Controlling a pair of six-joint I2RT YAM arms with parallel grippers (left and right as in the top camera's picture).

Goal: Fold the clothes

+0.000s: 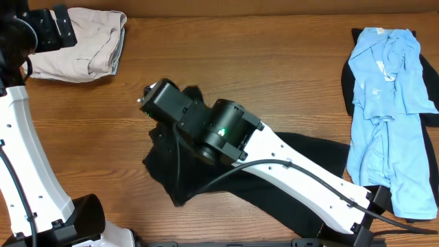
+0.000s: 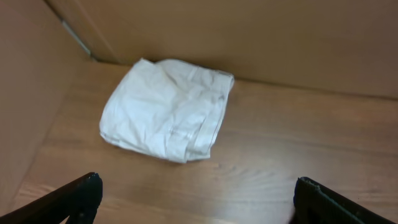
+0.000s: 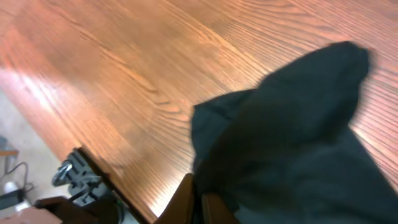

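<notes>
Wood table (image 1: 274, 68) | R end effector (image 3: 199, 204) clamps black garment (image 3: 298, 137) | beige shirt (image 1: 79, 41) folded

The table (image 1: 274, 62) is warm reddish-brown wood with dark, streaky grain. The black garment (image 1: 302, 147) at the right jaws is plain, with no print. Well to the right of those jaws the light blue shirt (image 1: 387, 103) has white patches, with more black cloth (image 1: 347, 89) showing along its edge. Ahead of the left jaws the beige garment (image 2: 168, 109) looks pale, nearly white, and unpatterned. The left fingers (image 2: 81, 196) are black. The left arm (image 1: 17, 137) and right arm (image 1: 295, 175) have white shells and black joints. A small green light (image 1: 221, 130) glows on the right one.
</notes>
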